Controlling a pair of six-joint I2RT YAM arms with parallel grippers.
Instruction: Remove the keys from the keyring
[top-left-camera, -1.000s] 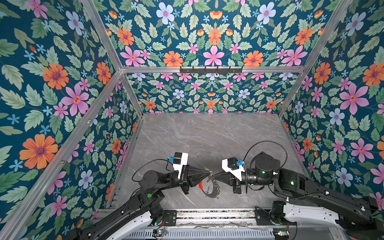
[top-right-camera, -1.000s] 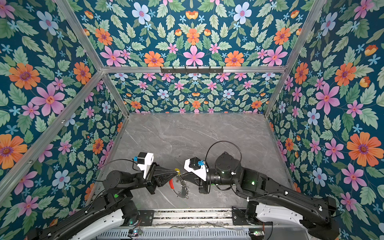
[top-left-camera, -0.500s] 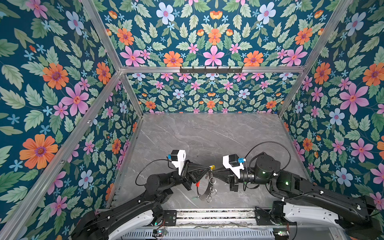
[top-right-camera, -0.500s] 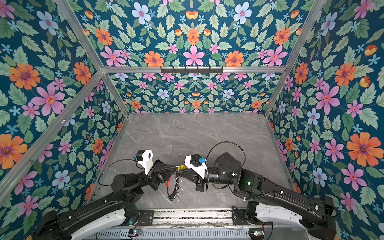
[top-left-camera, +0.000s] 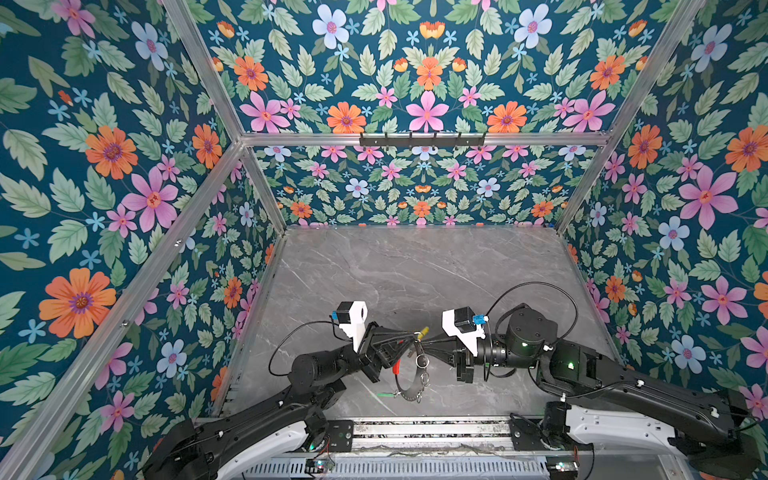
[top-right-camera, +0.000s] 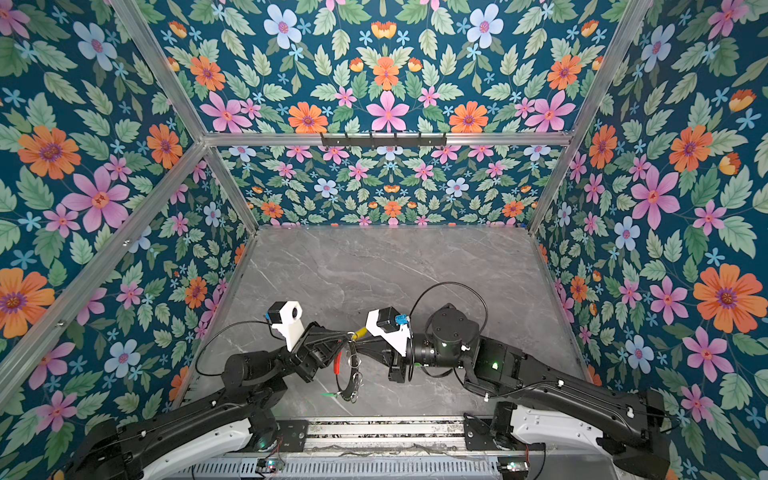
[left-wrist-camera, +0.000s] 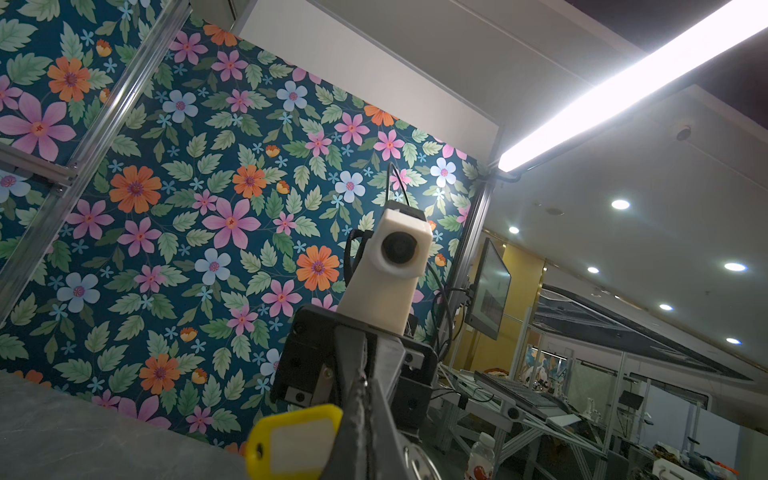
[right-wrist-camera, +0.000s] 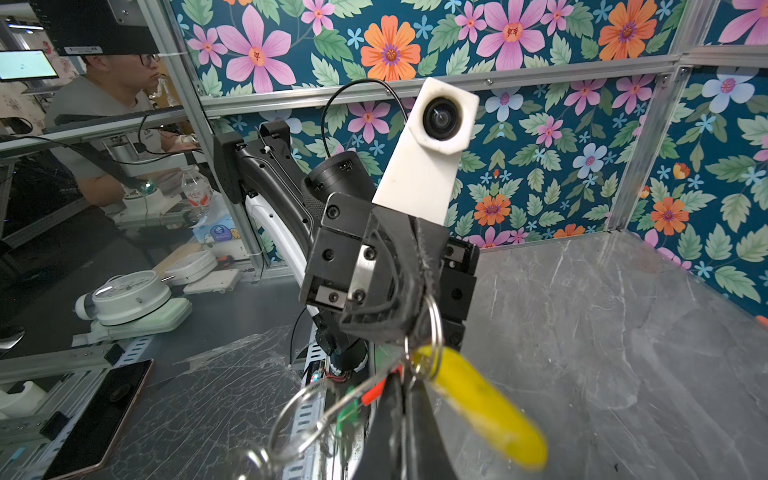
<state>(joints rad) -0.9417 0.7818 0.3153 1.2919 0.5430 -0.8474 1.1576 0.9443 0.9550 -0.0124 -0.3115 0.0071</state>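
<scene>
The left tool (top-left-camera: 409, 341) was pinched shut on a small split ring (right-wrist-camera: 434, 328); the right tool (top-left-camera: 432, 343), closed tight, met it tip to tip beside the yellow tag (top-left-camera: 423, 331). Below them hung the keyring (top-left-camera: 401, 394), green tag (top-left-camera: 384, 395) lowest, over the near edge of the counter (top-left-camera: 415, 270).

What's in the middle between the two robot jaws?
The yellow tag, with the big keyring hanging just below it; both top views show it.

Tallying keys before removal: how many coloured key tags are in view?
2. The yellow tag is at the top of the hanging ring; the green tag sticks out at its bottom. Another could be hidden at the crowded top.
</scene>
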